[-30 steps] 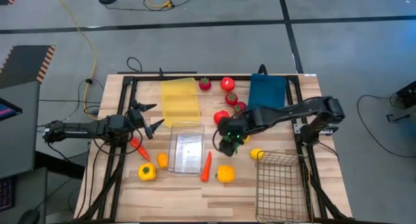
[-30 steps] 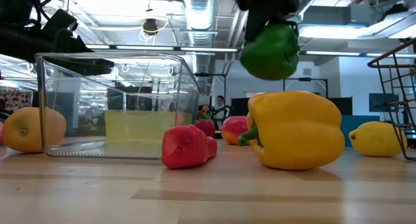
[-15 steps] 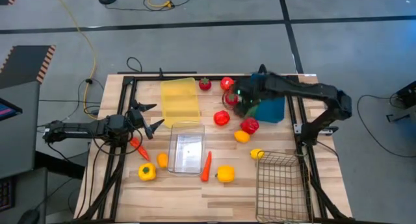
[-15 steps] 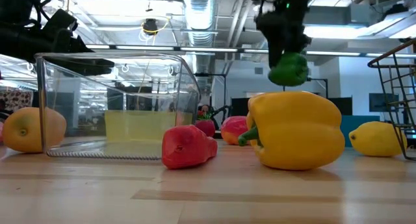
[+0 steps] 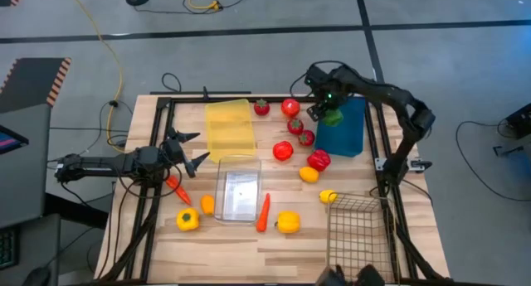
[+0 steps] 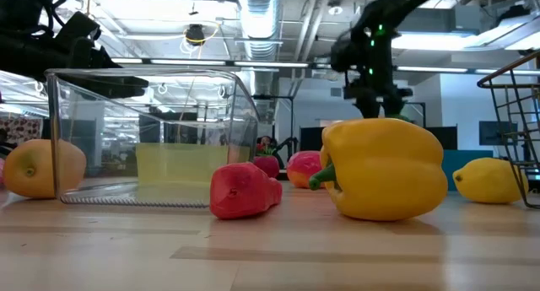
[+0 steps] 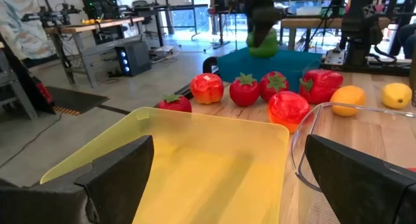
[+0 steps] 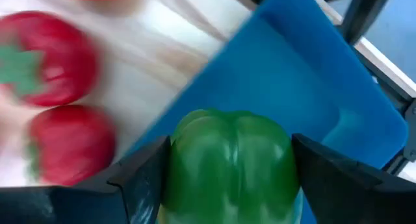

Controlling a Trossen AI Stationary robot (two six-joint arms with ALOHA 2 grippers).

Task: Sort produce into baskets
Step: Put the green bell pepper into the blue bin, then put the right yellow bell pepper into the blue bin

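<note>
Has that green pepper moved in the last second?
Yes. The right gripper has carried the green pepper from beside the clear bin toward the table's far side, now over the blue bin.

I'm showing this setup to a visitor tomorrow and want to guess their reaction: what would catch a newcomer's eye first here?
Most striking is the right gripper holding a green bell pepper over the left side of the blue bin at the table's far right. Next, the big yellow bell pepper filling the low view, beside the clear bin at the table's middle. The left gripper waits open at the left side, by the yellow bin.
</note>
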